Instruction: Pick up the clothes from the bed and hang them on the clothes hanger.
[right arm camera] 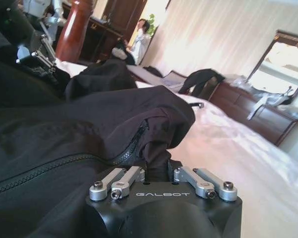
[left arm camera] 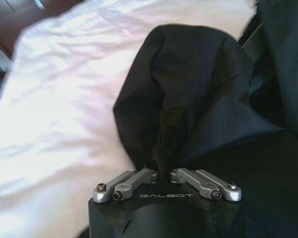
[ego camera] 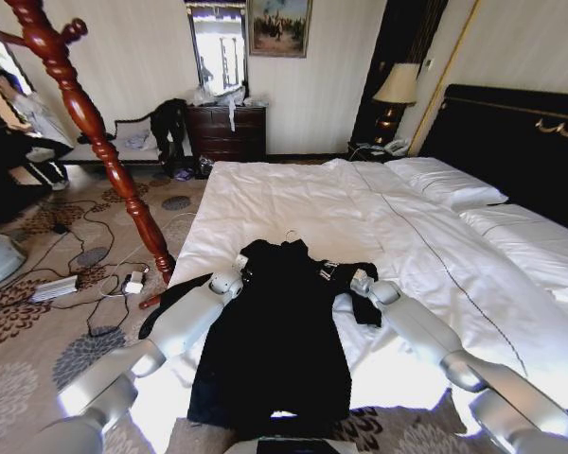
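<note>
The left gripper (left arm camera: 161, 171) and right gripper (right arm camera: 159, 171) each pinched a shoulder of the black coat (ego camera: 275, 331), probably to lift it off the bed (ego camera: 293, 194).

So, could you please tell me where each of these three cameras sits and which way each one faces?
Head view: looks forward and down over the bed at the black coat; both arms show, left gripper and right gripper at its shoulders.
Left wrist view: sits behind the left gripper, shut on bunched coat.
Right wrist view: behind the right gripper, shut on coat, facing the dresser.
All share the coat and white duvet.
</note>
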`<state>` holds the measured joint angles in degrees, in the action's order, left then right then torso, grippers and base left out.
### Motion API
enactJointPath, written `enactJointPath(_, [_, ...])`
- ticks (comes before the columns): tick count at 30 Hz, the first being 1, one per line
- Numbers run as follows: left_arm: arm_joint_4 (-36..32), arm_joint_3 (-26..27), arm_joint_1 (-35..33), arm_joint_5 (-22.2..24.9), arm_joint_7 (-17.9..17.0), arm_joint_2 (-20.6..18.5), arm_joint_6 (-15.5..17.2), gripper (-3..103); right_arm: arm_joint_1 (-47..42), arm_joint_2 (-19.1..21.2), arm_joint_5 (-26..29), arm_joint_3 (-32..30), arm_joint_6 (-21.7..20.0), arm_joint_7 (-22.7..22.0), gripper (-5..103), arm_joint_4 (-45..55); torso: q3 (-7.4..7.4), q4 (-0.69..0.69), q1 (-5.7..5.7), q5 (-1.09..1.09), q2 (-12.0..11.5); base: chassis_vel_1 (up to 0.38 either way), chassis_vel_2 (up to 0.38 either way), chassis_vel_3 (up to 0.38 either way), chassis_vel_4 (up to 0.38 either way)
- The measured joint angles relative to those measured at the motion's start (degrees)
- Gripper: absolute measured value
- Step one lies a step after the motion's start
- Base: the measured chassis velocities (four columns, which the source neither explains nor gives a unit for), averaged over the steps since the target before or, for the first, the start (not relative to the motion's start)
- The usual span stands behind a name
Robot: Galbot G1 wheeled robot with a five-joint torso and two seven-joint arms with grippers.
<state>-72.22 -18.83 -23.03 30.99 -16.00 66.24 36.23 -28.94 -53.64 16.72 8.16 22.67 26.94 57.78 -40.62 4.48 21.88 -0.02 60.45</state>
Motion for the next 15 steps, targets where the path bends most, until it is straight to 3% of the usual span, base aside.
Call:
enactJointPath(4, [-1.51, -0.33, 0.62, -1.64, -0.95, -0.95, -0.07, 2, -1.07, 0.91, 0.03, -0.95, 0.09, -1.42, 37, 1.94, 0.0, -0.01, 0.0, 0.01, 0.0, 0.0, 0.0, 0.0, 0.0])
enactJointPath(7, [-2.14, -0.41, 0.78, -2.55, -1.31, -1.38, -0.09, 2, -1.6, 1.33, 0.02, -1.48, 0.19, -2.06, 42, 2.78, 0.0, 0.0, 0.0, 0.0, 0.0, 0.0, 0.0, 0.0, 0.0])
enactJointPath(10, [-2.71, -0.48, 0.82, -2.97, -1.65, -1.97, -0.13, 2, -2.3, 2.11, -0.05, -2.35, 0.27, -2.81, 59, 4.17, 0.0, -0.02, 0.0, 0.01, 0.0, 0.0, 0.0, 0.0, 0.0])
enactJointPath(11, [-2.71, -0.48, 0.82, -2.97, -1.65, -1.97, -0.13, 2, -2.3, 2.11, -0.05, -2.35, 0.27, -2.81, 59, 4.17, 0.0, -0.02, 0.0, 0.01, 0.0, 0.0, 0.0, 0.0, 0.0])
enactJointPath(14, [-2.25, -0.51, 0.35, -2.7, -0.44, -1.95, -1.06, 2, -2.78, 2.52, -0.51, -2.94, 0.25, -3.32, 75, 4.69, 0.01, -0.03, 0.0, 0.02, 0.01, 0.0, 0.0, 0.0, 0.0])
enactJointPath(15, [-2.02, -0.56, 0.09, -2.61, 0.08, -1.84, -1.36, 2, -2.88, 2.54, -0.73, -3.02, 0.22, -3.49, 75, 4.68, 0.0, -0.03, 0.0, 0.02, 0.0, 0.0, 0.0, 0.0, 0.0])
